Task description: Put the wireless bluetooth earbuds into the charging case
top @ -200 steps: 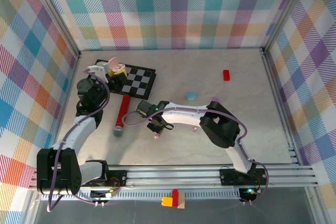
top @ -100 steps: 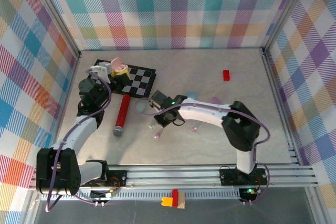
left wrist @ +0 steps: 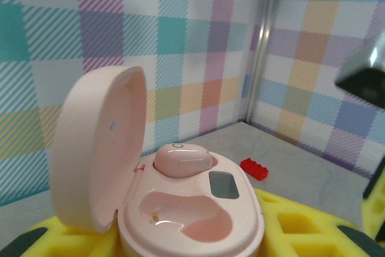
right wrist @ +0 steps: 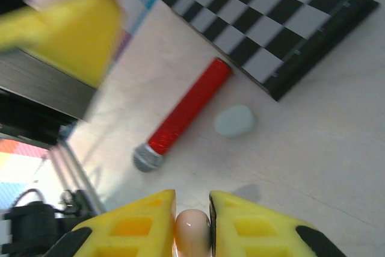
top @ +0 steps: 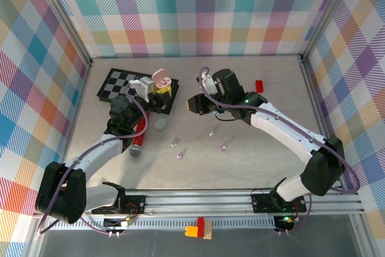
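Transfer step: right gripper [right wrist: 192, 221] pinched a bud [right wrist: 192, 236], left gripper [top: 161, 87] clamped the open case [left wrist: 198, 209] (one socket empty); next needed: alignment above it.

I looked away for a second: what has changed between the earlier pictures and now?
The right claw swung from mid-table toward the far side, now pinching a pink earbud, close to the left claw, which carried its open pink case rightward over the checkerboard. Unchanged: red microphone, red brick, small loose pieces near the front.
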Tool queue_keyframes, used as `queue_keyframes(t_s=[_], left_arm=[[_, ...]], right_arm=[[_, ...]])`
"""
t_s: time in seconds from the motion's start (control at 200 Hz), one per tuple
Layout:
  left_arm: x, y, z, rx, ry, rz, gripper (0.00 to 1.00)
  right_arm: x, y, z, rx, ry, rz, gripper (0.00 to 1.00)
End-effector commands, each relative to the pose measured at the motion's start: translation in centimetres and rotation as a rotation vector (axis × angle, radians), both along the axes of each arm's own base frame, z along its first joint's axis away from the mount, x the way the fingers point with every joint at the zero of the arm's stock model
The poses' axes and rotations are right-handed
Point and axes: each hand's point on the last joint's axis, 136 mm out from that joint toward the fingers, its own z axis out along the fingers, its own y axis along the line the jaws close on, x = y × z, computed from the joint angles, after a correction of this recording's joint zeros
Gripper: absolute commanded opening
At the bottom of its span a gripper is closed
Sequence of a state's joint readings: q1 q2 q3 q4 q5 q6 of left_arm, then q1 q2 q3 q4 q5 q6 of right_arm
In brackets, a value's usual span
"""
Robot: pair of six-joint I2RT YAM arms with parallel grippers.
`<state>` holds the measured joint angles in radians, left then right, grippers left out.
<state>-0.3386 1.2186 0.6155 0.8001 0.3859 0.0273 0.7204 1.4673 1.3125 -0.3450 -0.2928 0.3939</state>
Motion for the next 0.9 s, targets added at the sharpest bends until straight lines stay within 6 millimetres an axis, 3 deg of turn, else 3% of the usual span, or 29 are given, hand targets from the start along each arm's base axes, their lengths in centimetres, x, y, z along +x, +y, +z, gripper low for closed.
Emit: queue_keyframes(t_s=[0.0, 0.185, 0.385, 0.895], left_arm=[[-0.7, -1.2, 1.3, 0.047, -0.113, 0.001, 0.41], [-2.0, -3.4, 1.4, 0.088, -0.152, -0.053, 0.41], [-2.7, -4.9, 1.1, 0.101, -0.162, -0.103, 0.41], [-4.2, -7.1, 0.8, 0.131, -0.175, -0.188, 0.41]], right_arm=[[-1.2, 1.1, 5.8, 0.162, -0.042, 0.086, 0.21], [-1.0, 1.6, 8.4, 0.233, -0.063, 0.111, 0.2], [-0.7, 1.8, 9.5, 0.258, -0.076, 0.121, 0.2], [0.7, 2.5, 8.2, 0.24, -0.069, 0.113, 0.2]])
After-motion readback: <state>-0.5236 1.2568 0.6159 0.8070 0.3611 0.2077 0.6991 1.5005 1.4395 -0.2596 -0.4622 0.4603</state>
